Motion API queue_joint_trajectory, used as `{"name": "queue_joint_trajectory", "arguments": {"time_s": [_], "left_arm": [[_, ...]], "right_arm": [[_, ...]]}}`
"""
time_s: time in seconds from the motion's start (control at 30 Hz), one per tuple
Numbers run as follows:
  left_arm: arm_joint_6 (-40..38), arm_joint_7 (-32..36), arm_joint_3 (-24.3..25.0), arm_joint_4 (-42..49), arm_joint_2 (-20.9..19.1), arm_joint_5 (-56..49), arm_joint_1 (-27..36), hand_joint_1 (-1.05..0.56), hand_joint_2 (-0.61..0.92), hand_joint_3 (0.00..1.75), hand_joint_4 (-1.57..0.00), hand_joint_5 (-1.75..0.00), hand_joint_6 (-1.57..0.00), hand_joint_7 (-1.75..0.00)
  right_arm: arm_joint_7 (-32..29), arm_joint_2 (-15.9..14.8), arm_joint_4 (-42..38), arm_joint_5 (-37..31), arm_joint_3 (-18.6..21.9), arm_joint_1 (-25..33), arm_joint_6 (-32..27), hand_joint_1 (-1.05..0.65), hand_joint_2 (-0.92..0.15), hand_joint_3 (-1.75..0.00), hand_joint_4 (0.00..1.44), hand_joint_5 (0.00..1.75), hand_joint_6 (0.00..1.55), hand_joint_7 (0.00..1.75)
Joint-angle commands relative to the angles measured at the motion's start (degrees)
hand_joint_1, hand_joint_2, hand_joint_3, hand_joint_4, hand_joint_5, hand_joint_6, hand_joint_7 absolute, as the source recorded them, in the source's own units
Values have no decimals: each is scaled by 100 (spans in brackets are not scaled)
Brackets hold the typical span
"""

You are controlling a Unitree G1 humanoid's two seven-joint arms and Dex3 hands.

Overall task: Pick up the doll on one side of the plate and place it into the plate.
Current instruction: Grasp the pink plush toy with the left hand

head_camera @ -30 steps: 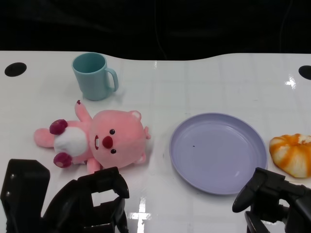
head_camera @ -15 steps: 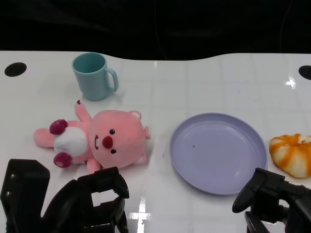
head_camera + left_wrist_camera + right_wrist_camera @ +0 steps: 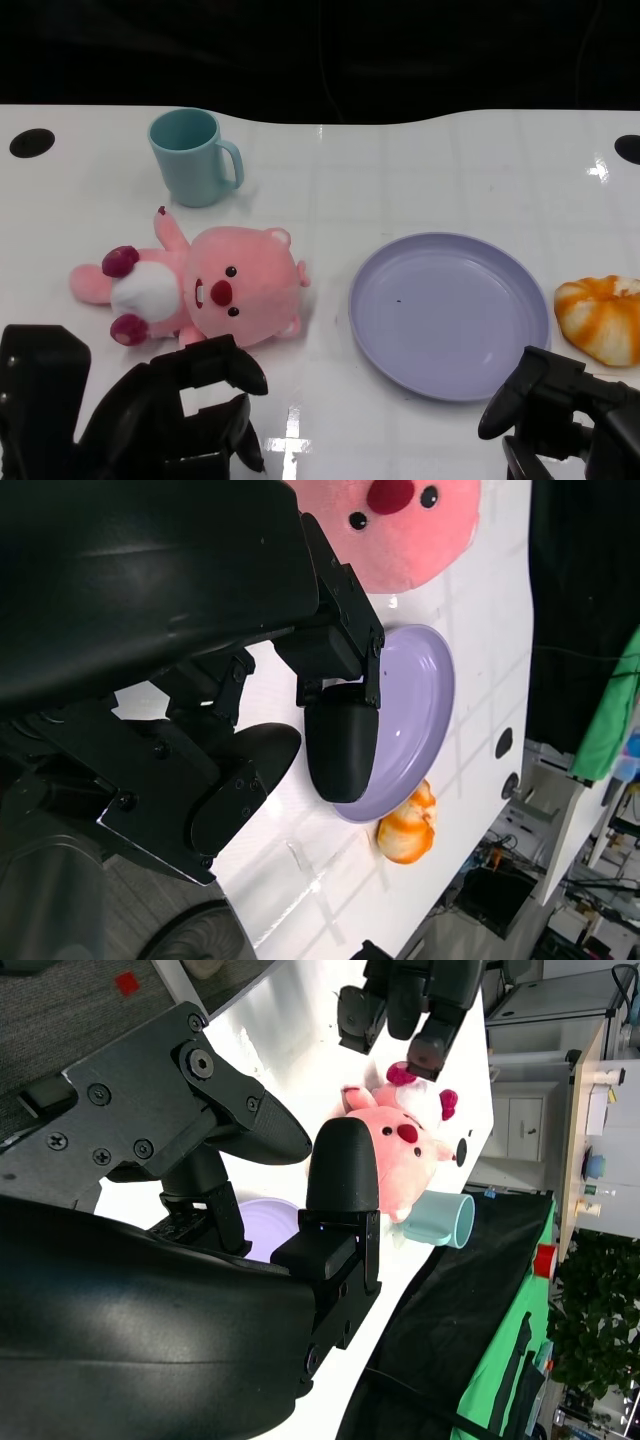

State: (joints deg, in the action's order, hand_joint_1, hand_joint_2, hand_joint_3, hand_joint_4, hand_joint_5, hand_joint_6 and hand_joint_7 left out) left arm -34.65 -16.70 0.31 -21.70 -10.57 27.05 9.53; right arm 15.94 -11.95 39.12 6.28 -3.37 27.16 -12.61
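Two hands: left robot hand [image 3: 185, 410] empty, fingers just starting to open; right robot hand [image 3: 560, 415] empty, idle.
Doll [image 3: 195, 287]: on desk, left of plate [image 3: 448, 314].
Approach: wrap the head, lift clear.

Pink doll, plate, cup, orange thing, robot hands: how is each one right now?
Pink doll: lying on its back on the table, left of the plate, not held.
Purple plate: flat, nothing on it.
Teal cup: upright.
Orange bun-like toy: on the table right of the plate.
Left robot hand: nearly closed, just starting to open, holding nothing.
Right robot hand: nearly closed, holding nothing.
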Motion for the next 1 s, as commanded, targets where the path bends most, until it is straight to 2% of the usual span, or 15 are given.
{"name": "queue_joint_trajectory", "arguments": {"time_s": [0.03, 0.13, 0.23, 0.3, 0.63, 0.8, 1.0], "left_arm": [[135, 132, 79, -213, -7, -111, 10, -22, 45, 116, -76, -140, -77, -103], [275, 145, 71, -385, -25, -198, 18, -27, 61, 82, -70, -127, -77, -79], [449, 122, 34, -523, -108, -413, 8, -32, 84, 41, -59, -114, -71, -58], [564, 120, 1, -626, -179, -592, 2, -35, 90, 28, -52, -109, -66, -51], [1869, -33, -98, -712, -705, -1799, -92, -51, 92, 15, -27, -90, -47, -32], [2082, -70, 18, -682, -1142, -2397, -483, -53, 92, 8, -21, -84, -41, -21], [2560, 45, -182, -325, -1746, -3677, -953, -57, 91, 4, -14, -75, -35, -10]], "right_arm": [[1, -35, 0, 52, 36, 21, 66, -15, -52, -123, 67, 175, 48, 154], [-8, -43, 17, 60, 59, 17, 15, -16, -52, -122, 66, 175, 48, 154], [-10, -42, -1, 69, 77, 2, 11, -17, -52, -121, 66, 175, 48, 154], [13, -47, -38, 80, 89, -7, 63, -18, -52, -121, 66, 175, 48, 154], [35, -42, -46, 108, 111, -15, 39, -17, -54, -120, 67, 175, 49, 153], [41, -50, -62, 116, 125, -27, 33, -17, -54, -119, 67, 175, 49, 152], [27, -53, -61, 103, 122, -43, 19, -17, -54, -119, 67, 175, 49, 152]]}}
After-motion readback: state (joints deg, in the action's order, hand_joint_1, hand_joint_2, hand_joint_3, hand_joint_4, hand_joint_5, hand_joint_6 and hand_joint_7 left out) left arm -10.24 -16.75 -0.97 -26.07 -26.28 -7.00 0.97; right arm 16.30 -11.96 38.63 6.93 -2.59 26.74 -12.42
